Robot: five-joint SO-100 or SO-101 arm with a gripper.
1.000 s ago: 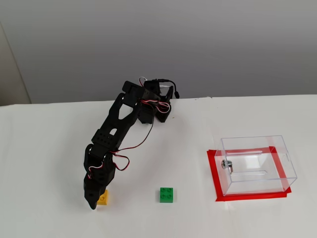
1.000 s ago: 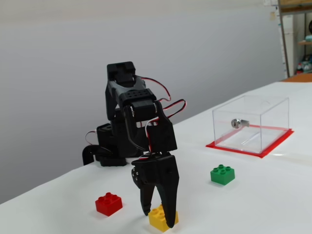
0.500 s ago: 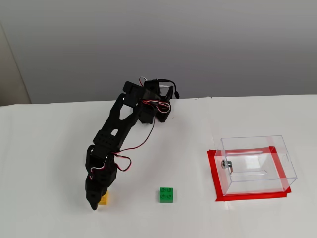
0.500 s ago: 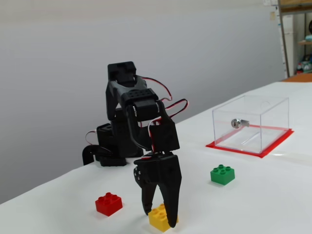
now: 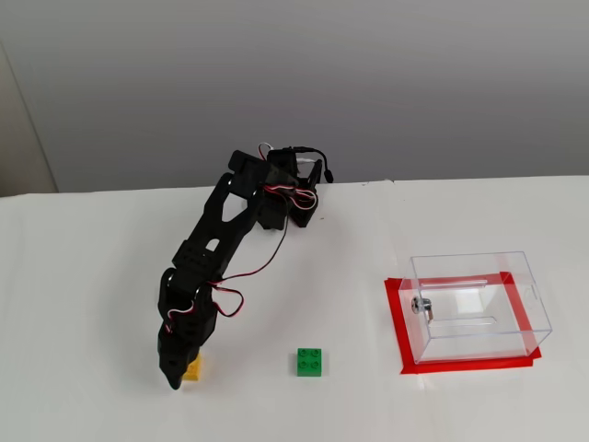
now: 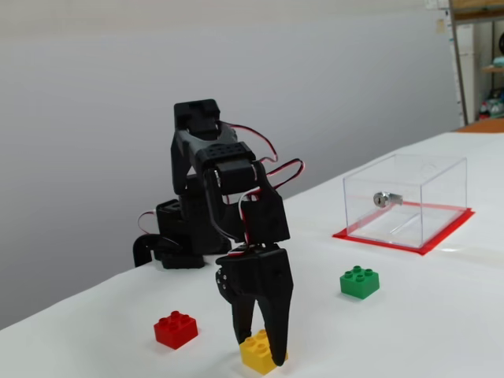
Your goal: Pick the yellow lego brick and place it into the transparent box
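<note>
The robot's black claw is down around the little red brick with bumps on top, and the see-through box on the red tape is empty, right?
Not quite. The black two-finger gripper is down around the small yellow studded plastic brick, not the red one, which sits apart in a fixed view. The clear plastic box holds no brick.

Black arm bent forward, claw pointing straight down.

The arm reaches out from its base at the back of the table, folds at the elbow and drops its wrist low. The claw [image 6: 258, 352] hangs vertical with its two fingers [image 6: 278, 335] drawn close around the yellow brick [image 6: 257, 353], tips at table level; red and white wires loop along the joints.
</note>
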